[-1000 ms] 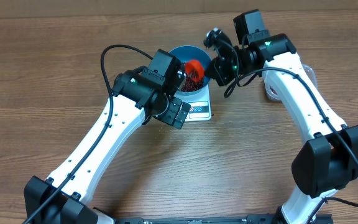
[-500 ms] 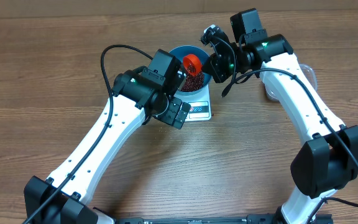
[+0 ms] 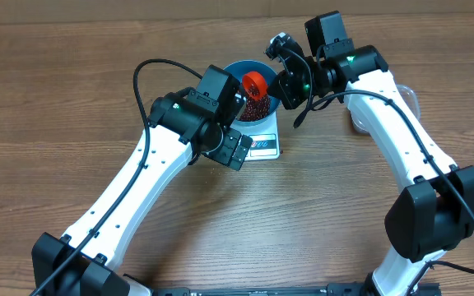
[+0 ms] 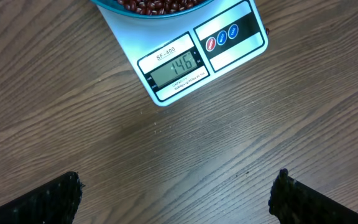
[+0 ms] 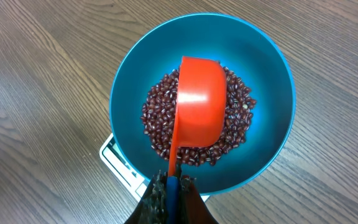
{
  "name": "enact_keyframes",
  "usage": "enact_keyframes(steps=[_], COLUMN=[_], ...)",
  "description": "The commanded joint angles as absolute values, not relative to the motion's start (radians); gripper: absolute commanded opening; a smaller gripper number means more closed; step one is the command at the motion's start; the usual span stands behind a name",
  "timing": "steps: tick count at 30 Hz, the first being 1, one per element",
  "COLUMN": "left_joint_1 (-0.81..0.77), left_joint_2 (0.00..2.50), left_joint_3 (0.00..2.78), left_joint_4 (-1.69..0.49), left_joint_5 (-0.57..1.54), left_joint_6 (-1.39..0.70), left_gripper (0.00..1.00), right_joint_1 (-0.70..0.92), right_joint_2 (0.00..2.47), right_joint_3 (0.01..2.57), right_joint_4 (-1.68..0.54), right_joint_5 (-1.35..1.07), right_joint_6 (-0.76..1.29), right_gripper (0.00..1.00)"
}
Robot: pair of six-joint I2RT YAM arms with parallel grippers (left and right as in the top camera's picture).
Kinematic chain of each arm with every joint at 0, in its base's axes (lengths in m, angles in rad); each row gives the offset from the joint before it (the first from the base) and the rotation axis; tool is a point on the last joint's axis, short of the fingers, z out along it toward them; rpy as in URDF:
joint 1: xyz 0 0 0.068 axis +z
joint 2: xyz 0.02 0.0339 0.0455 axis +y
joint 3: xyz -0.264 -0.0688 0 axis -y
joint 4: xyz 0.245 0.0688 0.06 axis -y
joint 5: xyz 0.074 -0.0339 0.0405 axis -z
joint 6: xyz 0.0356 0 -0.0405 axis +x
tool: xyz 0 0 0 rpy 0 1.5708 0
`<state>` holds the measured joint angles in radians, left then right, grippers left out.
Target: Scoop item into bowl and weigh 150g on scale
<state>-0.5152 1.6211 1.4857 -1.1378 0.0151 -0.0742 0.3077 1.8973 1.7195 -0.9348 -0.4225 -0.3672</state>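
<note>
Right wrist view has the right gripper (image 5: 173, 186) clamped on the handle of an orange scoop (image 5: 199, 102), which is tipped on its side over the beans (image 5: 157, 115) heaped in the blue bowl (image 5: 229, 37). This looks like the topping-up step. Only the left wrist view shows the scale (image 4: 238, 55) and its display (image 4: 177, 65), reading 146, with the left gripper (image 4: 176, 199) spread wide above the wooden table (image 4: 73, 124). The next move probably calls for a few more beans, added gently to avoid overshooting.

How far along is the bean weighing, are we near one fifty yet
Done: beans lie in the blue bowl on the scale. In hand: the right claw holds the orange scoop over the bowl. Still to do: the display reads 146, so a few more beans are likely needed.
</note>
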Motion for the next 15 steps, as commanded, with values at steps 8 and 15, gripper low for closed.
enact_keyframes(steps=[8, 15], left_joint_1=[-0.517, -0.517], left_joint_2=[1.61, 1.61], left_joint_3=[1.495, 1.495], left_joint_4=[-1.14, -1.14], left_joint_5=[0.012, 0.012], left_joint_6=[-0.059, -0.059], left_gripper=[1.0, 1.0], right_joint_1=[0.315, 0.315], right_joint_2=[1.897, 1.897], right_joint_3=[1.742, 1.742], right_joint_4=[-0.987, -0.9], right_joint_5=[-0.502, -0.358], right_joint_6=[-0.533, -0.34], right_gripper=[0.04, 0.04])
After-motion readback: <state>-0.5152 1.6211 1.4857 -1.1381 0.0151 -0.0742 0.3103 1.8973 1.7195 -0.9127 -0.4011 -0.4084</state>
